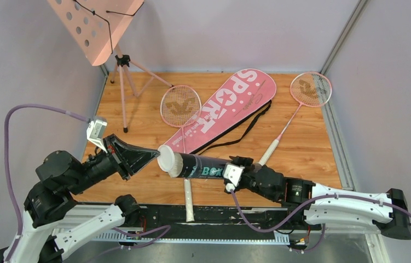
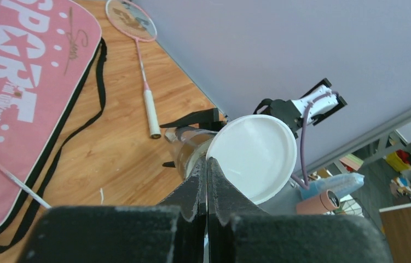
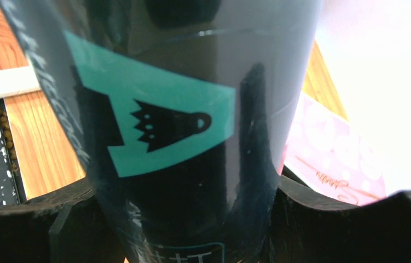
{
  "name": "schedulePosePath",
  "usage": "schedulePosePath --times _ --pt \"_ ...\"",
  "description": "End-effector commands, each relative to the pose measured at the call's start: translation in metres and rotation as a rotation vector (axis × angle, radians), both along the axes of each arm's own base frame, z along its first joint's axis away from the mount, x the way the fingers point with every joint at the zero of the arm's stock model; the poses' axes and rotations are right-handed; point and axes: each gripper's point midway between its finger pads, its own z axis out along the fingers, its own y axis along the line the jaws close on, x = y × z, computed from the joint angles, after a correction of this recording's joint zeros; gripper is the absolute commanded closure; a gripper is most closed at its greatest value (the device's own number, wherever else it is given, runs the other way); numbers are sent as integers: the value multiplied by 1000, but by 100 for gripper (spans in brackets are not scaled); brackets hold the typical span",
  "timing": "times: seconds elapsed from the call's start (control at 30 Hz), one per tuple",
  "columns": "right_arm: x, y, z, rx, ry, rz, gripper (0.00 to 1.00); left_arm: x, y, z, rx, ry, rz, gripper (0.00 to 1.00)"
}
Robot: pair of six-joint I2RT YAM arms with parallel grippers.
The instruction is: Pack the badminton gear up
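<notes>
A black tube (image 1: 200,166) with teal print is held tilted above the near edge of the floor. My right gripper (image 1: 235,166) grips its body, and it fills the right wrist view as the tube (image 3: 192,109) between the fingers (image 3: 312,213). My left gripper (image 2: 207,161) is shut on the rim of the white lid (image 2: 258,153), which sits at the tube's left end (image 1: 166,158). The pink bag (image 1: 230,107) lettered "SPORT" lies flat. One pink racket (image 1: 181,107) lies partly on it; the other racket (image 1: 311,89) lies at the right.
A pink perforated music stand (image 1: 96,27) on tripod legs (image 1: 123,82) stands at the back left. The bag's black strap (image 1: 247,129) trails over the wooden floor. Grey walls close in the left, back and right sides.
</notes>
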Motion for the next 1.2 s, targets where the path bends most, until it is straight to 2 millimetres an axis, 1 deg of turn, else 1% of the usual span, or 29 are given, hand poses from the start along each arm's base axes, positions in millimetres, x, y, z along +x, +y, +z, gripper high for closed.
schedulePosePath --times 0.0,0.1,0.2,0.23,0.33,0.43,0.67,0.83,0.93,1.17 --pt "3 17 57 177 -145 21 76 -14 -8 -5 3 4 -93 100" --pt "1 19 59 178 -173 30 76 -15 -8 -17 45 19 -99 100" --pt "0 19 59 173 -195 33 76 -19 -13 -27 61 32 -141 100" --pt "0 19 59 173 -201 34 76 -19 -15 -27 57 30 -152 100" --pt "1 19 58 170 -213 31 77 -22 -23 -34 67 42 -192 100" --pt "2 18 57 163 -222 21 77 -22 -24 -40 87 52 -198 100" --pt "12 15 45 97 -216 -41 77 -24 -18 -37 71 40 -182 100" --pt "13 16 36 77 -186 -60 77 -21 -10 -37 67 29 -141 100" --pt "13 17 36 81 -170 -65 77 -17 -5 -41 75 33 -101 100" --pt "13 16 36 93 -145 -80 77 -6 -4 -59 124 50 -56 100"
